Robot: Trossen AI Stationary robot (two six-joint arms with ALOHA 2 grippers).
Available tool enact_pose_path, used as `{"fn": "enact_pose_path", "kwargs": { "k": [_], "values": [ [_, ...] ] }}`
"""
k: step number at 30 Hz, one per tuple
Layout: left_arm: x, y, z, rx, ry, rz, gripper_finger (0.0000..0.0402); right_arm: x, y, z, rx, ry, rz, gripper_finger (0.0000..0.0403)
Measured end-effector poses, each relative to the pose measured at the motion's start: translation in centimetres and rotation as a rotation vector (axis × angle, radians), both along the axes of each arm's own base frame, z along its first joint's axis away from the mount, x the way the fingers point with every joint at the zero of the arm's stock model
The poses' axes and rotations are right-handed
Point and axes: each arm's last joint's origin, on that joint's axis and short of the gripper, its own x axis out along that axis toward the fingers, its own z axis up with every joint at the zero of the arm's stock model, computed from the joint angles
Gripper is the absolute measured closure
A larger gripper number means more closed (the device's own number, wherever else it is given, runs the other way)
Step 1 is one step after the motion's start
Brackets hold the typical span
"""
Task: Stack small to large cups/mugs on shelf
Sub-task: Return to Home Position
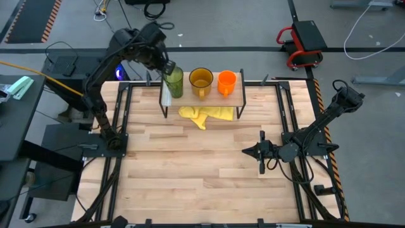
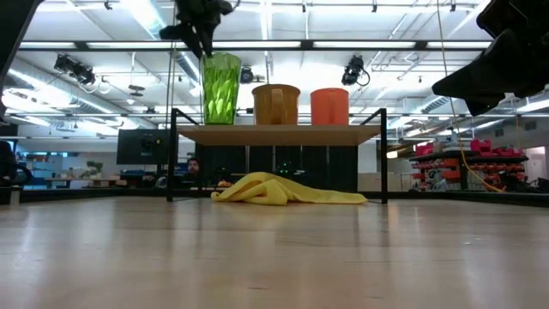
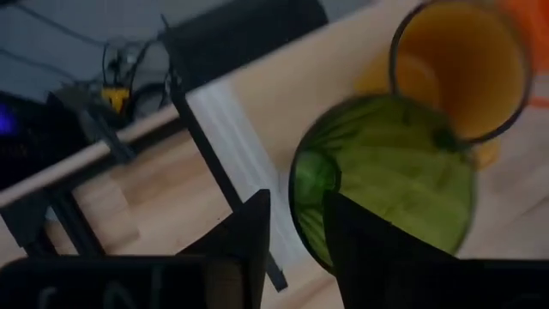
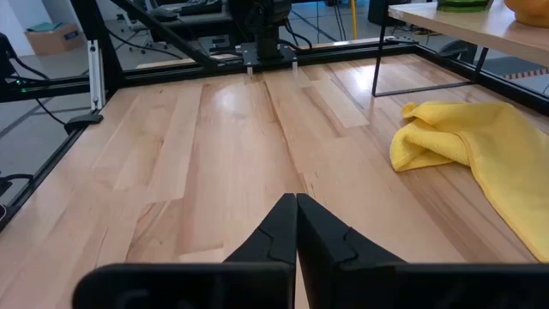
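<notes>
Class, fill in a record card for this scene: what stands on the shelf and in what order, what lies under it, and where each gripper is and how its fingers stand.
On shelf: green tumbler, yellow mug, orange mug, upright in a row
Order: tallest at the left arm's end, smallest at the other end
Under shelf: crumpled yellow cloth on the table
Left gripper: fingers apart, over the tumbler's rim
Right gripper: fingers together, low over the table, away from the shelf
</notes>
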Motion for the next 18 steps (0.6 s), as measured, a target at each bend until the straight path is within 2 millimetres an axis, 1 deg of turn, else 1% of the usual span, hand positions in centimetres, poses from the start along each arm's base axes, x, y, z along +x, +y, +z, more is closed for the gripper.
{"fn": "enact_pose_path", "kwargs": {
  "k": [4, 7, 11, 18],
  "values": [
    [-0.9, -0.8, 2.2, 0.062, -0.069, -0.002, 0.0284, 0.0, 0.0, 0.0, 0.001, 0.000, 0.000, 0.0392],
    [-1.9, -2.1, 3.7, 0.105, -0.110, -0.027, 0.0288, 0.0, 0.0, 0.0, 0.001, 0.000, 0.000, 0.0390],
    [-2.6, -3.7, 4.8, 0.199, -0.075, -0.103, 0.0291, 0.0, 0.0, 0.0, 0.001, -0.001, 0.000, 0.0387],
    [-3.6, -7.1, 6.5, 0.394, 0.004, -0.162, 0.0288, 0.0, 0.0, 0.0, 0.001, -0.001, 0.000, 0.0391]
  ]
}}
